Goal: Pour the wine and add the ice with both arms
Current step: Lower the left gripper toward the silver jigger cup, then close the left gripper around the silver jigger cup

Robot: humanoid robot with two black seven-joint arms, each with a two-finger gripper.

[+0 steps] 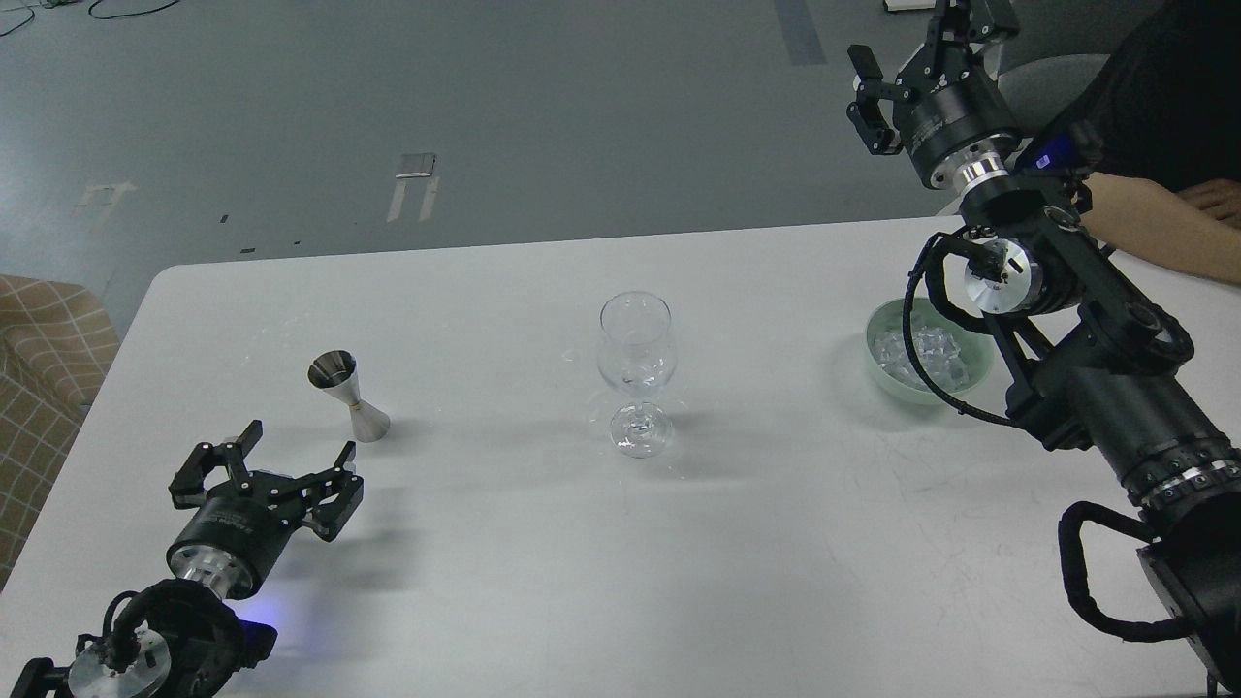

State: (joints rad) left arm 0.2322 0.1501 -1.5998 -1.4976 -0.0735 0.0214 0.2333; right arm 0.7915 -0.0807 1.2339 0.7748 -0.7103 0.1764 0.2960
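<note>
While the white table [776, 543] sits under the bright light, a clear wine glass [636, 373] stands upright near the middle of it. The glass looks clean and see-through, and I cannot tell if there is any drink in it. To the left of the glass stands a small shiny metal measuring cup [349, 396], the kind with two ends, and it is upright too. Over on the right side sits a pale green bowl [882, 373], and the ice [921, 351] lies piled inside it as little clear cubes. The left gripper [296, 458] hovers low over the table, near the metal cup but not touching it, and its two black fingers are spread apart with nothing between them. The right gripper [921, 68] is lifted high, up past the far edge of the table, well apart from the bowl, and its fingers are spread wide too and hold nothing. The right arm's thick black body crosses in front of part of the bowl. A bare human forearm [1163, 228] rests at the far right edge of the table, behind the right arm.
</note>
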